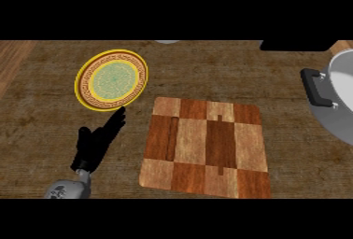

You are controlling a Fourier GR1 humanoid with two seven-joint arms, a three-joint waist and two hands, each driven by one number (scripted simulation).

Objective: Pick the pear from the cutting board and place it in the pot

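The wooden cutting board (pixel 205 147), a patchwork of light and dark blocks, lies in the middle of the counter with nothing on it. No pear shows anywhere in the head view. The grey metal pot (pixel 339 95) with a black side handle (pixel 316 87) is cut off by the right edge, and only part of its inside is in sight. My left hand (pixel 98 142) rests open left of the board, fingers straight and pointing up toward a plate. My right hand does not show.
A yellow plate (pixel 111 80) with a green patterned centre lies at the upper left, just beyond my left fingertips. A dark object (pixel 293 45) sits at the top right edge. A wooden strip (pixel 12 58) borders the counter on the left.
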